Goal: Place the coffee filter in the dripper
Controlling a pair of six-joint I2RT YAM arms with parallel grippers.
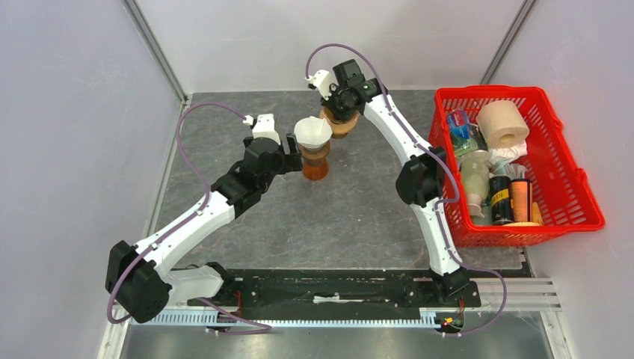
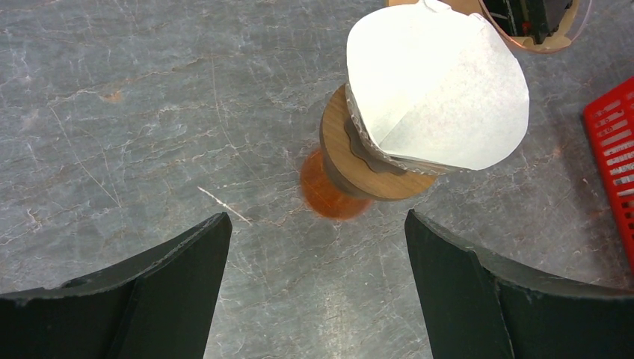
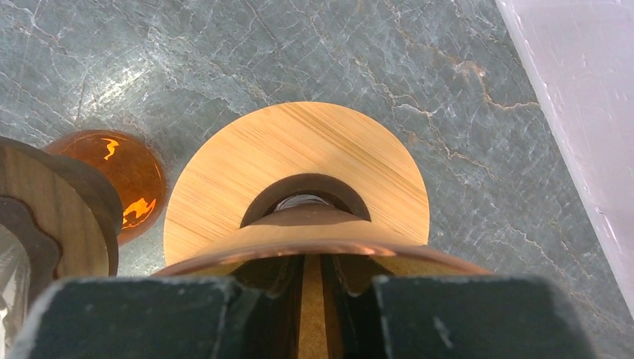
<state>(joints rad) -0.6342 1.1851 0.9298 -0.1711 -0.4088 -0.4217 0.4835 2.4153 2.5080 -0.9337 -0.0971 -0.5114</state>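
Red basket stands well to the right of the dripper and raises no concern. Left gripper is spread wide, its jaws on the left side of the dripper and apart from it; an advance or a swing would strike a tall, narrow stack and could topple it. Right gripper hangs over the wooden holder just beyond the dripper, jaws narrowly parted inside its bowl; whether they touch it cannot be told. If it lifts while caught, the holder may be dragged into the dripper. The orange glass beneath the dripper gives a small footing. Filter sits in the dripper, proud and lopsided; judged loose, so a light knock could unseat it.
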